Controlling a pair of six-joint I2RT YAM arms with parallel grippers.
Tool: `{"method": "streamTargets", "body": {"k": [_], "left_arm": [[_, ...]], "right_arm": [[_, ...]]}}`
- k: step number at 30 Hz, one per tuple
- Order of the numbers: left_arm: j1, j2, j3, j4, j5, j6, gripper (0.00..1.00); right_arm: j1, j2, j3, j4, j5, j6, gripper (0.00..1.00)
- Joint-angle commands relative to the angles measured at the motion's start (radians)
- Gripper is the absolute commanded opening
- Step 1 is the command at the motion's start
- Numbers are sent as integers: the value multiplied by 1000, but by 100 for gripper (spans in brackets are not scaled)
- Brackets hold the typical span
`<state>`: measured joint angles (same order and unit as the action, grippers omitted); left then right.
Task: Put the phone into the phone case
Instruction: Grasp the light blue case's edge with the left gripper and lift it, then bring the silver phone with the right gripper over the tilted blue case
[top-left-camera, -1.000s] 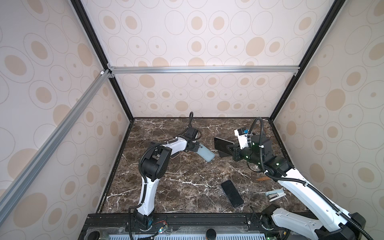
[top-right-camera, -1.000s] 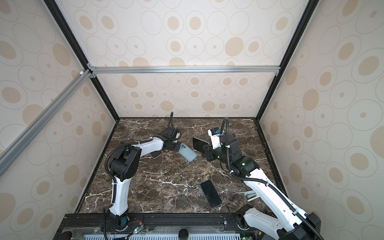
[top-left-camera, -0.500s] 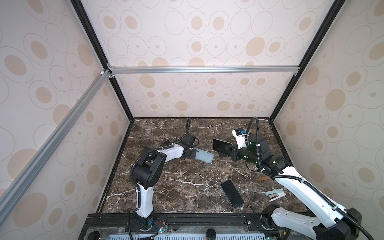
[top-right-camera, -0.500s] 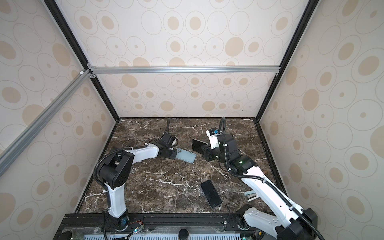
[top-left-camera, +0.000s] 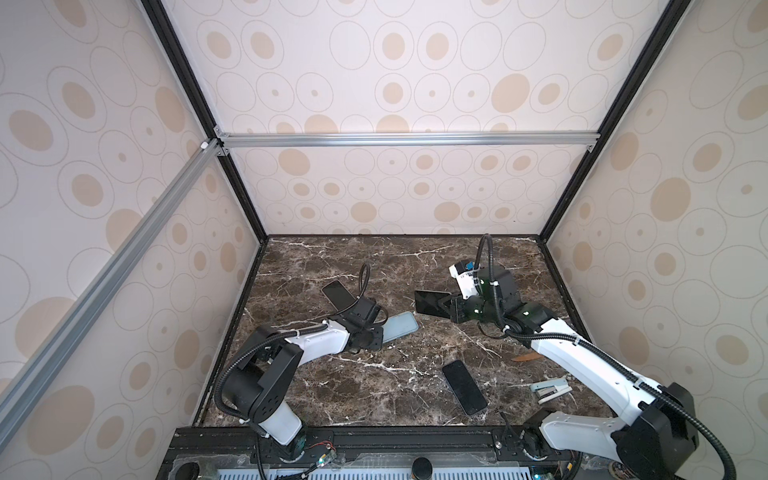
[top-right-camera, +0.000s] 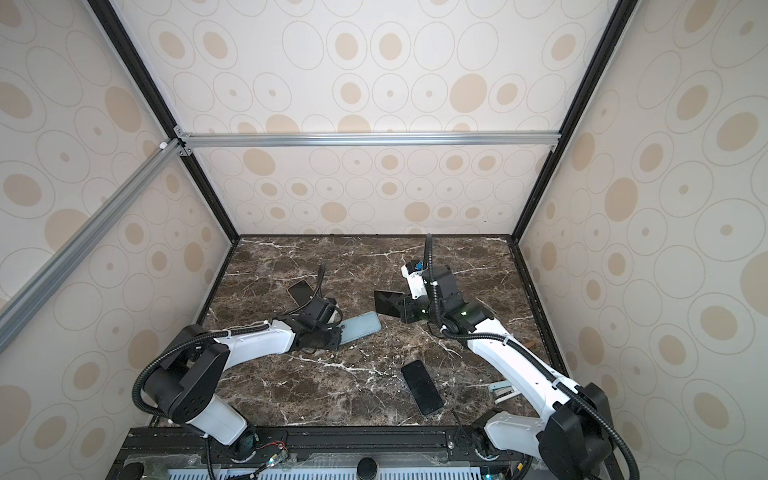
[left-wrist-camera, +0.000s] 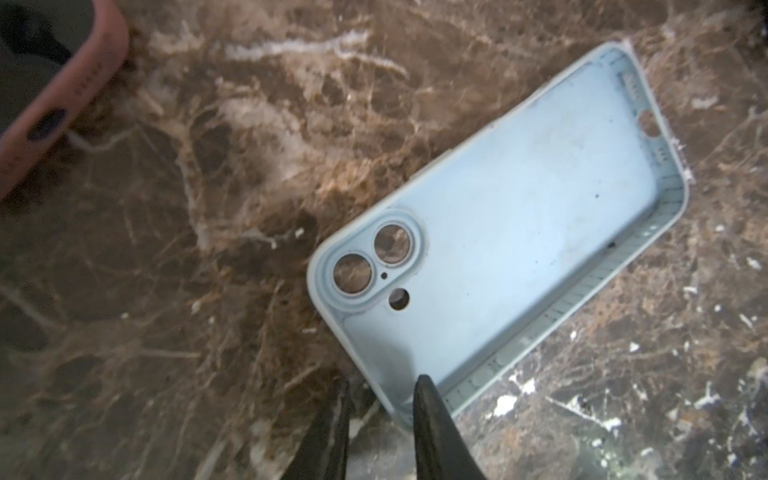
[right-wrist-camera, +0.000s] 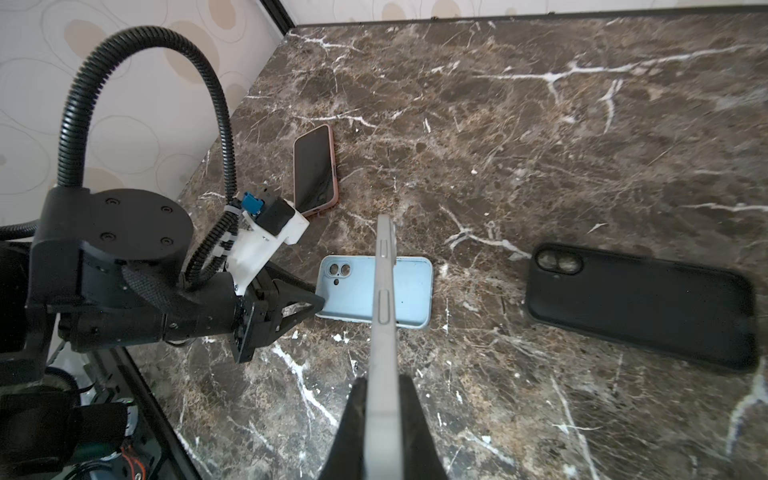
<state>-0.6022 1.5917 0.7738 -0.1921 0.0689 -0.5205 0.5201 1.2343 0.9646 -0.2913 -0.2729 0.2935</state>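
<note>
Now, in both top views the right gripper (top-left-camera: 451, 309) is clamped on the phone (top-left-camera: 432, 302) and carries it in the air, off to the right of the blue phone case (top-left-camera: 399, 328) and clear of it. The left gripper (top-left-camera: 381, 334) sits at the case's left end. The case lies flat on the marble table (top-left-camera: 374, 257), hollow side up. A pink-cased phone (top-left-camera: 337, 293) lies beyond the case, and a black handset (top-left-camera: 464, 387) lies on the case's near side, well apart.

Over to the left wrist view: the fingers (left-wrist-camera: 432, 428) are a little apart, astride the case's end wall beside the camera cut-outs, one inside and one outside. Whether they actually nip that wall, I cannot tell.

Right wrist view: the phone is edge-on and pinched tight, lined up over the case's middle as this camera sees it.

The dangers, as I judge them:
- If the case isn't held, the first push slides it across the smooth marble.
- If the phone comes down tilted rather than flat, a corner catches the rim and tips the case.
- With a finger inside the case, the phone could land on it.
</note>
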Motion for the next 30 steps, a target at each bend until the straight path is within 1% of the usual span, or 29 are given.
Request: {"method": "streamTargets", "body": {"k": [1, 5, 8, 13, 16, 23, 30], "left_arm": [[-4, -27, 9, -65, -39, 2, 28], [3, -11, 56, -93, -68, 40, 27], [13, 5, 73, -95, -63, 49, 27], [33, 14, 56, -57, -21, 47, 27], [37, 18, 42, -45, -15, 46, 25], [40, -11, -15, -25, -8, 43, 20], [39, -59, -58, -22, 16, 40, 17]], "right_arm": [[-5, 39, 31, 61, -107, 24, 0], [-5, 142, 81, 57, -200, 45, 0], [-5, 226, 130, 43, -235, 63, 0], [-5, 372, 213, -11, -228, 71, 0], [-5, 436, 246, -48, -228, 64, 0], [-2, 467, 208, -69, -259, 64, 0], [1, 416, 129, -110, -275, 70, 0]]}}
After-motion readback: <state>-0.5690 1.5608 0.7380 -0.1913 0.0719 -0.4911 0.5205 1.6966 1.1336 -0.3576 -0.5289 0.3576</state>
